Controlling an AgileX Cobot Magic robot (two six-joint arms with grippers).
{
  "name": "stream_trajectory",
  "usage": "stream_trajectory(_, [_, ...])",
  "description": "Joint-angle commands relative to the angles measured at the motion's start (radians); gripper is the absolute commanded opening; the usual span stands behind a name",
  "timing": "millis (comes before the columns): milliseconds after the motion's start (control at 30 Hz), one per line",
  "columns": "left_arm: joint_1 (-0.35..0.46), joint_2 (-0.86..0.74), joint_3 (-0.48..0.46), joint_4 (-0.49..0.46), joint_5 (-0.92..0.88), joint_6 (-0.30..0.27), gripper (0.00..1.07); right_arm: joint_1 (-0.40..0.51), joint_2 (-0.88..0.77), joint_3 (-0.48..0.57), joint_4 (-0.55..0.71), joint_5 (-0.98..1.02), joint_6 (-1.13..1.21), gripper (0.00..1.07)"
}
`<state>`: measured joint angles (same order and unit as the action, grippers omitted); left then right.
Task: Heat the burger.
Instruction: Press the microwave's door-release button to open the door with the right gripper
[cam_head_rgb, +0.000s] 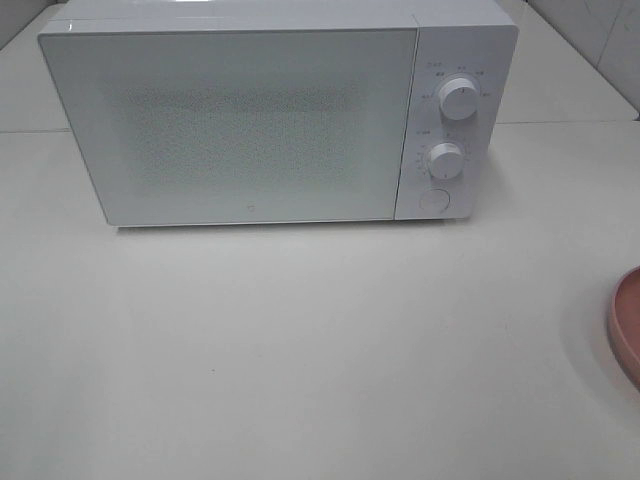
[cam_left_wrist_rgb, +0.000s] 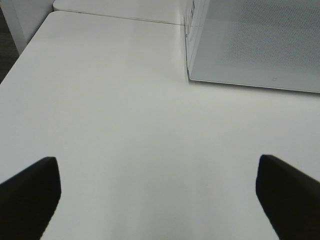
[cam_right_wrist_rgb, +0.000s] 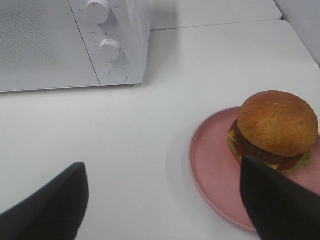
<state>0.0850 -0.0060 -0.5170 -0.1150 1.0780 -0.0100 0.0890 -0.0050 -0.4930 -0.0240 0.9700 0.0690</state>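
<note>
The burger (cam_right_wrist_rgb: 276, 131), with its golden-brown bun, dark patty, cheese, tomato and lettuce, sits on a round pink plate (cam_right_wrist_rgb: 212, 165) in the right wrist view. My right gripper (cam_right_wrist_rgb: 162, 200) is open, one dark finger overlapping the plate's near side just in front of the burger, nothing held. In the high view only the plate's rim (cam_head_rgb: 625, 325) shows at the right edge; the burger is out of frame there. The white microwave (cam_head_rgb: 270, 110) stands at the back, door shut. My left gripper (cam_left_wrist_rgb: 159, 195) is open over bare table, left of the microwave (cam_left_wrist_rgb: 255, 45).
The microwave's panel carries two round knobs (cam_head_rgb: 458, 98) (cam_head_rgb: 445, 158) and a round button (cam_head_rgb: 434, 198) on its right side. A seam between table tops (cam_head_rgb: 570, 122) runs behind the microwave. White wall tiles (cam_head_rgb: 600, 30) show at the back right.
</note>
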Motion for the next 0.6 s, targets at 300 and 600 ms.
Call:
stream_trajectory(300, [-0.005,-0.014,0.001,-0.006,-0.011,-0.003,0.98,-0.004,-0.029,0.002,0.0,-0.011,-0.005,0.74])
stream_trajectory(600, [-0.005,-0.014,0.001,-0.006,-0.011,-0.003,0.98,-0.004,-0.021,-0.011,0.0,-0.027,0.018,0.78])
